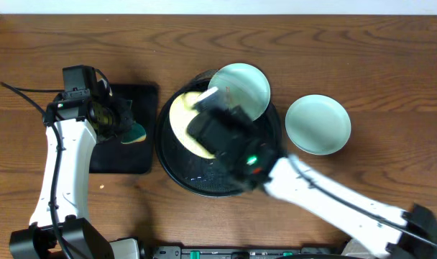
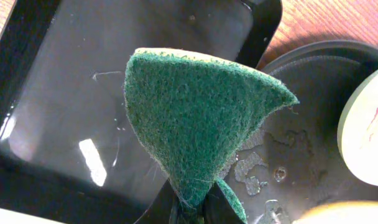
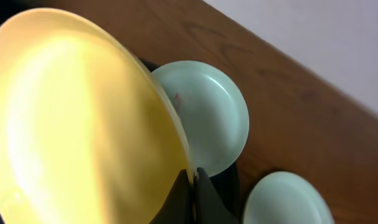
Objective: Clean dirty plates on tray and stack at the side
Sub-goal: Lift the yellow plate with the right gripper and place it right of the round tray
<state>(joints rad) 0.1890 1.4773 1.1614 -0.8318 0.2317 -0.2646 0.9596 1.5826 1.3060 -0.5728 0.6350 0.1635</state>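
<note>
Above the tray (image 1: 163, 147), the yellow plate (image 3: 83, 124), likely light, stiff and slippery, is rim-pinched by the right gripper (image 3: 193, 177); a sponge (image 2: 195, 112) by the left gripper (image 2: 195, 208).

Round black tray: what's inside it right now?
Above the round black tray: a pale yellow plastic plate, tilted and pinched by the right gripper; inside it, a smeared mint-blue plate at the far rim, wet patches. The right arm hides the middle.

The green scouring pad (image 2: 195, 118) is looking coarse and fibrous, the rectangular black tray (image 2: 52, 93) is gleaming glossy, and the yellow plate (image 3: 71, 124) is shining like smooth plastic.
</note>
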